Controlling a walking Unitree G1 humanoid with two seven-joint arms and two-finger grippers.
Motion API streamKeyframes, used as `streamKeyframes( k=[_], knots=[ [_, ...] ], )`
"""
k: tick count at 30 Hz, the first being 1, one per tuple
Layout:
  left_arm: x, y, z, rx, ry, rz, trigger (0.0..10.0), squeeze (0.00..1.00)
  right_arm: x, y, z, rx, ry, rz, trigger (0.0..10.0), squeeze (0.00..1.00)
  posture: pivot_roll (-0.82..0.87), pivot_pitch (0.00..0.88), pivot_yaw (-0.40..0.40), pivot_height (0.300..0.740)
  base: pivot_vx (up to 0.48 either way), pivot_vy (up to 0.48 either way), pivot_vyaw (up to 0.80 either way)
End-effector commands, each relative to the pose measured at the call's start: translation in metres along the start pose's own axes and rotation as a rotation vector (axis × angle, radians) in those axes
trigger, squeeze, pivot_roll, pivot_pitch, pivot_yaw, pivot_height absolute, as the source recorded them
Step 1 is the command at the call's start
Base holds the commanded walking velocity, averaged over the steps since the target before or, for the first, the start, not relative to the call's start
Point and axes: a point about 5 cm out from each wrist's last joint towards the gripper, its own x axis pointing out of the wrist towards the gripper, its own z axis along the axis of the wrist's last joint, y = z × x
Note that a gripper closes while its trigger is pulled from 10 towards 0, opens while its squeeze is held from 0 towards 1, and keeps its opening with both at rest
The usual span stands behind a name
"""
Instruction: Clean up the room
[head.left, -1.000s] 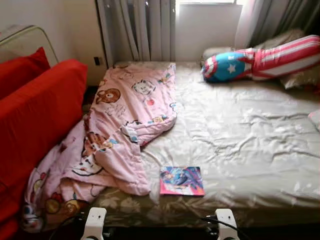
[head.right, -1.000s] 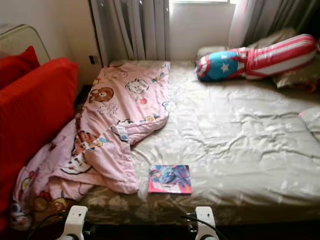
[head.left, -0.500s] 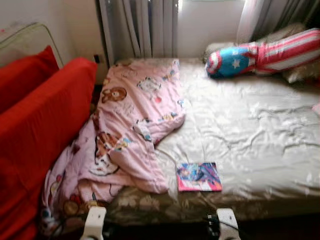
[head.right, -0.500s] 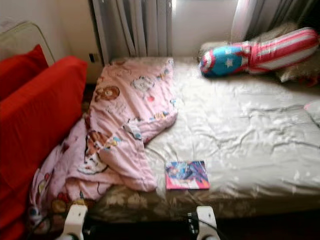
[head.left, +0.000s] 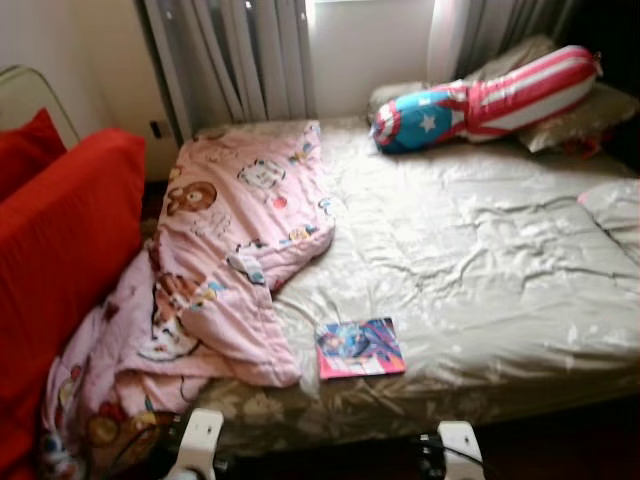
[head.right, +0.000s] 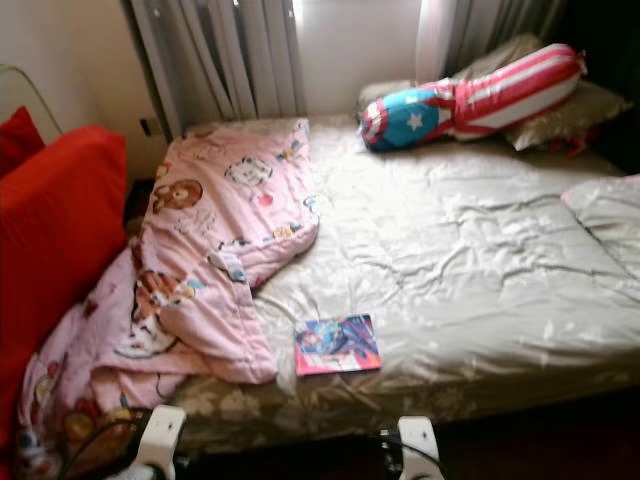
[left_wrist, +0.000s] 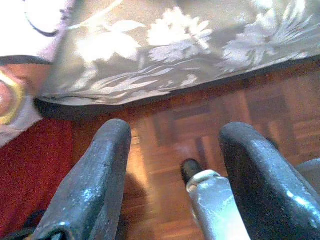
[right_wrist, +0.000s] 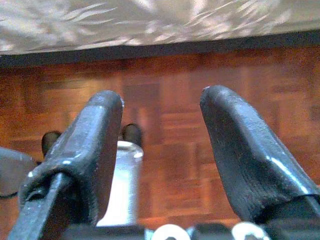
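A pink cartoon-print blanket lies crumpled over the left side of the bed and spills off its near left corner. A colourful book rests flat near the bed's front edge. A blue, red and white striped star pillow lies at the head. Both arms hang low in front of the bed. My left gripper is open over the wooden floor by the bed's flowered skirt. My right gripper is open above the parquet too, holding nothing.
A red sofa stands close along the bed's left side. Curtains and a window are behind the headboard end. More pillows lie at the far right. Wooden floor runs along the bed's front.
The camera has swung to the right, so the bed and book shifted left in view and more of the right side shows. Nothing on the bed has moved.
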Motion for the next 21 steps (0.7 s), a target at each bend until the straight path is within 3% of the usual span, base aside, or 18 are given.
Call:
streamKeyframes(
  k=[1,14,17,21],
  knots=[
    [-0.002,0.003,-0.007,0.016,0.036,0.008,10.0,0.00,0.001,0.007,0.001,0.002,-0.003,0.016,10.0,0.00,-0.05,0.000,0.022,0.740,0.000,0.000,0.00],
    [0.003,0.004,0.012,-0.058,-0.001,0.007,10.0,0.00,0.004,0.009,0.023,0.006,-0.054,0.023,10.0,0.00,-0.05,0.000,0.034,0.740,0.000,0.000,0.00],
    [0.005,0.001,0.016,-0.090,-0.008,0.012,10.0,0.00,0.004,0.005,0.026,0.055,-0.061,0.007,10.0,0.00,-0.06,0.000,0.019,0.740,0.000,0.000,0.00],
    [0.006,-0.002,0.020,-0.112,-0.004,0.021,10.0,0.00,0.004,0.000,0.032,0.038,-0.070,0.000,10.0,0.00,-0.07,0.000,0.013,0.740,0.000,0.000,0.00]
  ],
)
